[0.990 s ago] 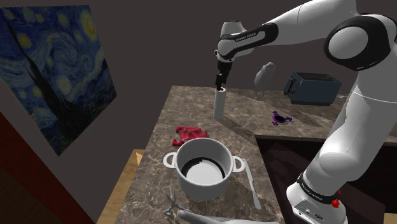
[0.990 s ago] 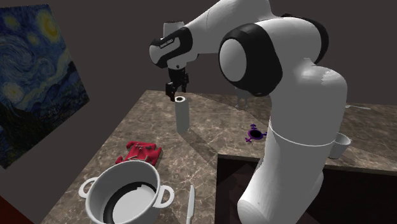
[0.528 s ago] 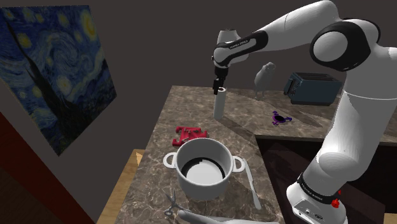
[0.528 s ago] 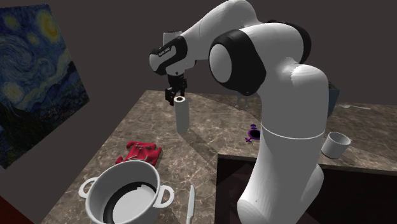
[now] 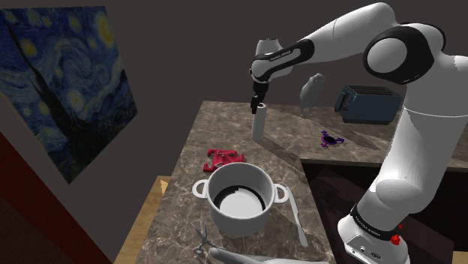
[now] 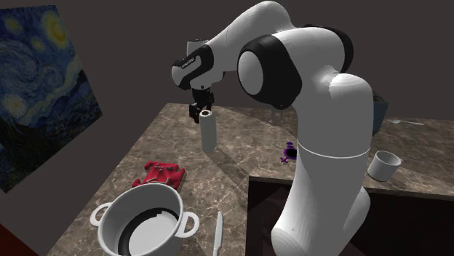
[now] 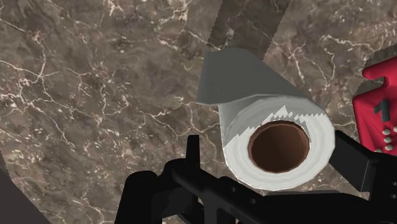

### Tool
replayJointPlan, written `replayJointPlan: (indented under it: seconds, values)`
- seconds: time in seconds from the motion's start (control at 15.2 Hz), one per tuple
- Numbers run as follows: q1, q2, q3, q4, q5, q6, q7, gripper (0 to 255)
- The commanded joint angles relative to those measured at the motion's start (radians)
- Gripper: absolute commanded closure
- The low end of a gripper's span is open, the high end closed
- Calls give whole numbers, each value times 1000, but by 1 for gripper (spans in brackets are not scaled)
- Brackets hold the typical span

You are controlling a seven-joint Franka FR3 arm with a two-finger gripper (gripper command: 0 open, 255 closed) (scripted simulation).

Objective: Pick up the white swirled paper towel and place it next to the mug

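Claw [image 5: 256, 105] open wide, hanging over top of paper towel roll [image 5: 259, 126], fingers either side, not gripping. Roll upright on marble counter [image 5: 225, 135], well apart from mug [image 6: 382, 165].

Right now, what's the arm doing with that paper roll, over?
Fingers open astride the paper towel. It stands upright on the counter, not lifted. Purple figure lies toward the mug.

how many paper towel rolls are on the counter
1. The paper towel roll stands upright at the far part of the counter, beyond the red object and the pot, with the end effector at its top. Another could be hidden behind the arm.
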Motion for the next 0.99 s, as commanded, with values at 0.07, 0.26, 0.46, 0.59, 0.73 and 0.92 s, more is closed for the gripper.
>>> replayJointPlan:
  seconds: [0.07, 0.26, 0.46, 0.59, 0.73, 0.92]
  values:
    - [0, 0, 0, 0, 0, 0, 0, 255]
    - [0, 1, 0, 1, 0, 0, 0, 255]
    - [0, 1, 0, 0, 0, 1, 0, 255]
    - [0, 2, 0, 1, 0, 1, 0, 255]
    - [0, -5, 0, 7, -1, -12, 0, 255]
    - [0, -18, 0, 31, -2, -49, 1, 255]
